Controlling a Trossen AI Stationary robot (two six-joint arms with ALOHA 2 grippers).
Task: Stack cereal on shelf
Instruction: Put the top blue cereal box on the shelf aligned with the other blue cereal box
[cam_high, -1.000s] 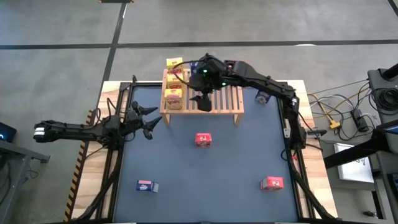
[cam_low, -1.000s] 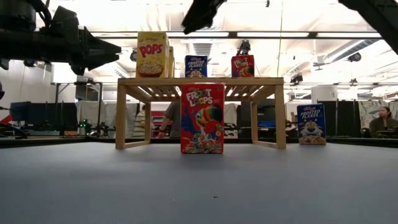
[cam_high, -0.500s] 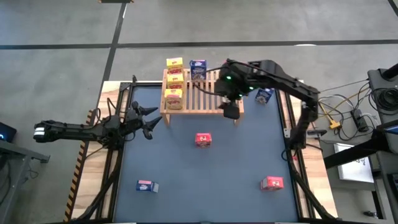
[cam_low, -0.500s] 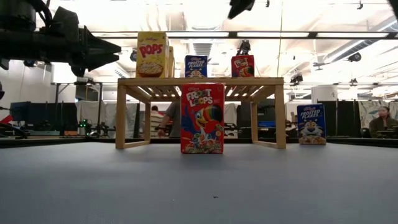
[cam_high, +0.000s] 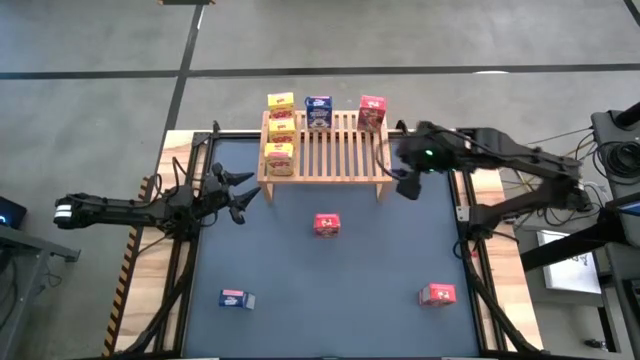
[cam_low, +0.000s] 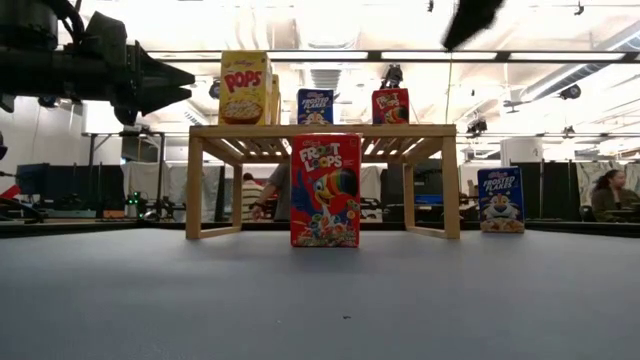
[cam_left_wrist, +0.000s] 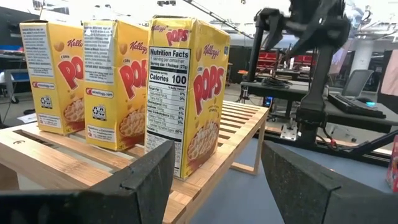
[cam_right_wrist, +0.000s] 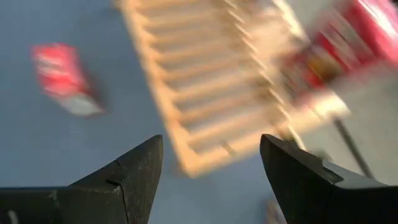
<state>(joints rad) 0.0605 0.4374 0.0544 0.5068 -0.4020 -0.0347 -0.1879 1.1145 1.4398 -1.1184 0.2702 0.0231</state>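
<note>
1. The left gripper is seen at the left side of the table, just before the left end of the shelf; its fingers are spread and nothing is held between them.
2. A blue box is seen lying near the front left part of the table.
3. Three yellow boxes are placed in a row on the left end of the shelf, one behind the other.
4. A second blue box and a red box are placed on the back edge of the shelf, apart from each other.
5. Another red box stands on the table in front of the shelf, near the middle.
6. The right gripper is held in the air just beside the right end of the shelf; its fingers are spread and empty.
7. A third red box lies at the front right of the table.
8. In the low view, a third blue box stands on the table to the right of the shelf.
</note>
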